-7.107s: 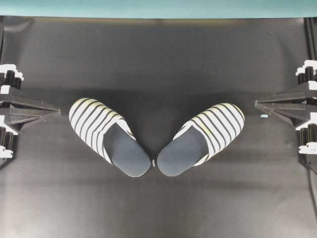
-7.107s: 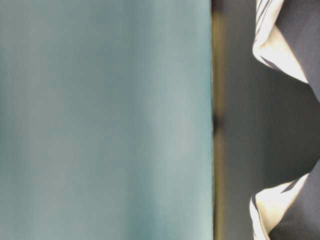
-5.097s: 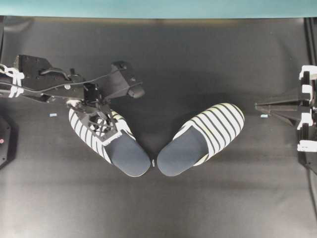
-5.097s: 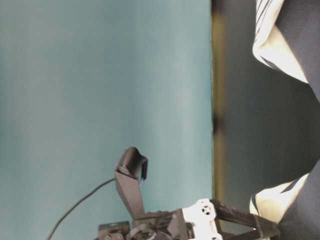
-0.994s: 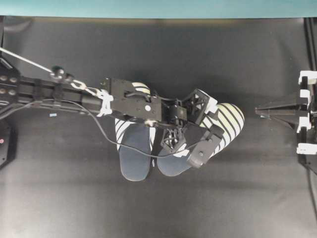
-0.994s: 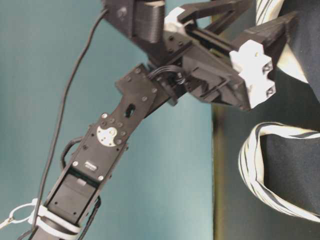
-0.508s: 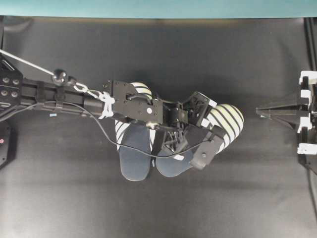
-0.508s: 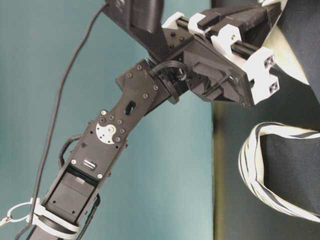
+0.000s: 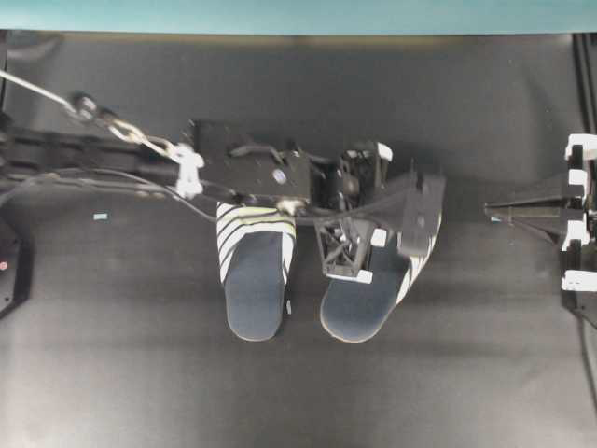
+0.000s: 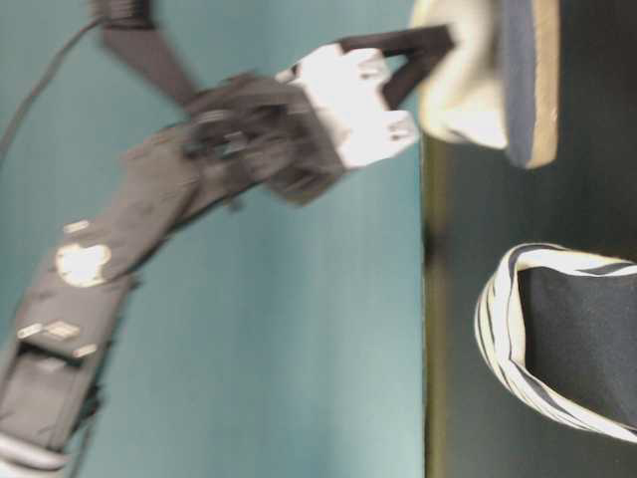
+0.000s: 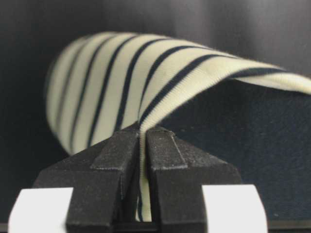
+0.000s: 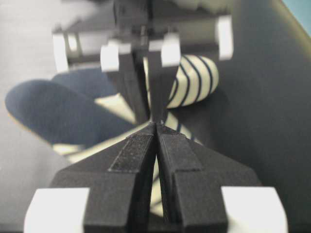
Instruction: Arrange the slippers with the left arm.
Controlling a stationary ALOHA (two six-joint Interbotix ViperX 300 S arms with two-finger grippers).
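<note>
Two striped slippers lie side by side at mid-table. The left slipper (image 9: 254,280) (image 10: 557,349) rests flat, toe toward the back. My left gripper (image 9: 350,257) (image 11: 143,130) is shut on the edge of the right slipper's (image 9: 366,303) striped toe cover (image 11: 146,82), beside its navy insole (image 11: 243,145). In the table-level view this slipper (image 10: 498,70) looks raised and tilted off the mat. The left arm's wrist camera hides most of its toe from overhead. My right gripper (image 9: 494,207) (image 12: 156,125) is shut and empty at the right edge, pointing at the held slipper (image 12: 189,80).
A black mat (image 9: 298,392) covers the table, with a teal wall (image 9: 298,14) along the back. The left arm (image 9: 93,159) stretches across from the left edge. A small pale tag (image 9: 99,217) lies at the left, and a white speck (image 9: 289,306) sits between the heels.
My left gripper closed on the right slipper's toe cover, then swung and lifted it, so it now points closer to the left slipper's direction but still slants to the right. The right arm has moved lower.
</note>
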